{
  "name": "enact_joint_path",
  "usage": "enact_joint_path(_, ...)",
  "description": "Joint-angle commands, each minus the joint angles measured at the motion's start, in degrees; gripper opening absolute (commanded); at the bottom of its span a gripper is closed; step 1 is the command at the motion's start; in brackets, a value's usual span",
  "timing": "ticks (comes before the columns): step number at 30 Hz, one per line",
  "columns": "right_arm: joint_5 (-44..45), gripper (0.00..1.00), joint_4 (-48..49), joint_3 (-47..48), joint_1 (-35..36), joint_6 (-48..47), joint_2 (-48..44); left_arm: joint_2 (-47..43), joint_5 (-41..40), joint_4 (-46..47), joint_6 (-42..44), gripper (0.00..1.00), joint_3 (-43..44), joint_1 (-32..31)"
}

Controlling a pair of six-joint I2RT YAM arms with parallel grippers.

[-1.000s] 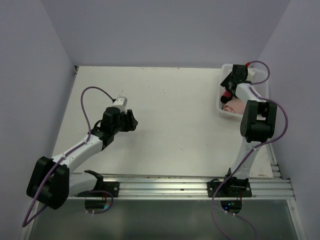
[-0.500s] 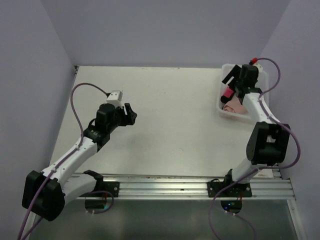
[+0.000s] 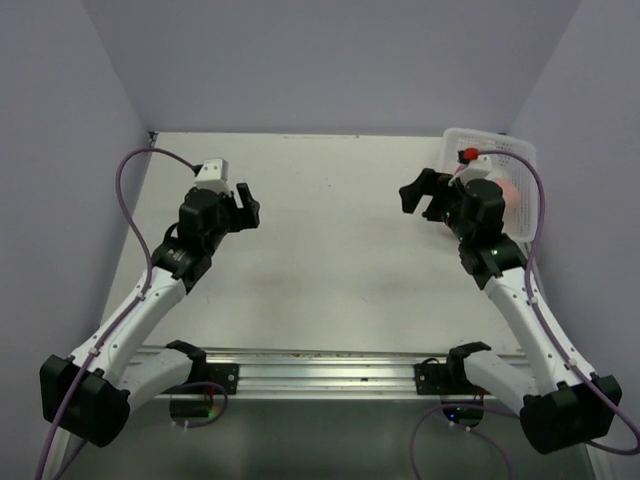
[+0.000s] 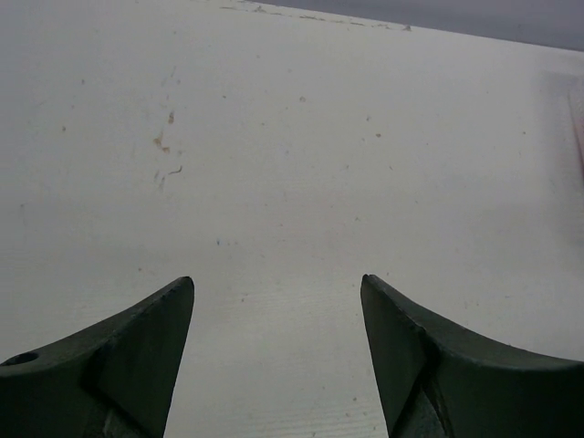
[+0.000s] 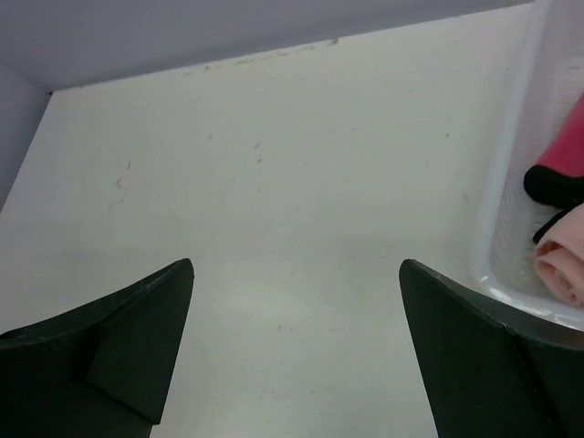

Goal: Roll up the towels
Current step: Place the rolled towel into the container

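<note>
Sitting in perforated basket (image 5: pixel 516 164) — pink terry towel (image 5: pixel 564 260), red black-trimmed cloth (image 5: pixel 566 151); both jaws wide.

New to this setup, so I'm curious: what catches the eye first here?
The white basket in the far right corner, holding a pink towel and a red-and-black cloth. Then the left claw and right claw, both open and empty above the table.
</note>
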Motion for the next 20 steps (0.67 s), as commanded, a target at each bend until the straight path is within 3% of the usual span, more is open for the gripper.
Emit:
enact_joint_path(1, 2.6, 0.99, -7.6, -4.3, 4.0, -2.4, -5.0, -1.6, -5.7, -3.3, 1.5, 0.78, 2.5, 1.0)
enact_joint_path(6, 7.1, 0.99, -18.2, -2.8, 8.3, -3.4, -5.8, -6.4, -12.5, -4.5, 2.6, 0.84, 0.1, 1.7)
enact_joint_path(12, 8.5, 0.99, -16.1, -4.4, 9.1, -2.2, -8.5, -9.8, -11.8, -3.6, 1.6, 0.84, -4.7, 1.9)
enact_joint_path(20, 8.6, 0.99, -17.3, -3.3, 9.0, 0.1, -1.9, -9.3, -11.0, -3.2, 3.6, 0.84, -4.3, 1.9)
